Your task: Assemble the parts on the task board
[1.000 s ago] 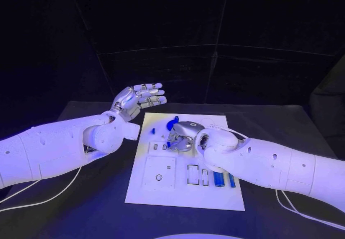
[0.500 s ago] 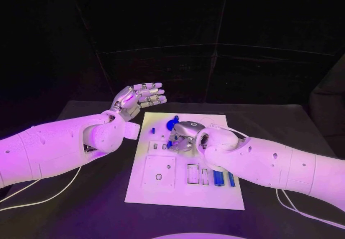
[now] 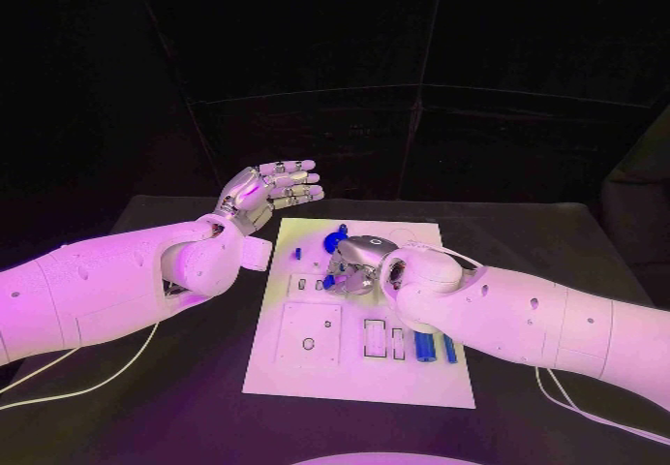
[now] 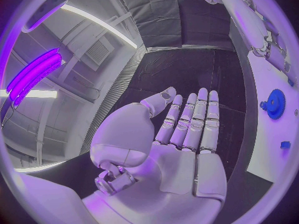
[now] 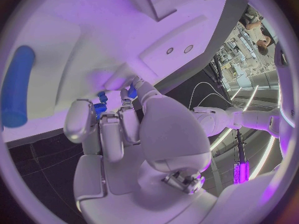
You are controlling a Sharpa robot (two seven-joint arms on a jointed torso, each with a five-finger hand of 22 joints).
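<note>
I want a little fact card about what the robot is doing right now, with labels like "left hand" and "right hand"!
table: black
task board: white plate in the middle of the table
left hand: raised above the table left of the board, fingers straight and apart, holding nothing
right hand: down over the board's middle, fingers curled around a small blue part
small blue part: between the right hand's fingertips
blue gear: near the board's far edge
blue bars: two, lying near the board's right edge

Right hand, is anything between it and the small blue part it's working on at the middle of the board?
Nothing visible. The right hand is low over the task board with its fingertips already closed around a small blue part, as the right wrist view shows. The left hand is raised off the board's far left corner.
</note>
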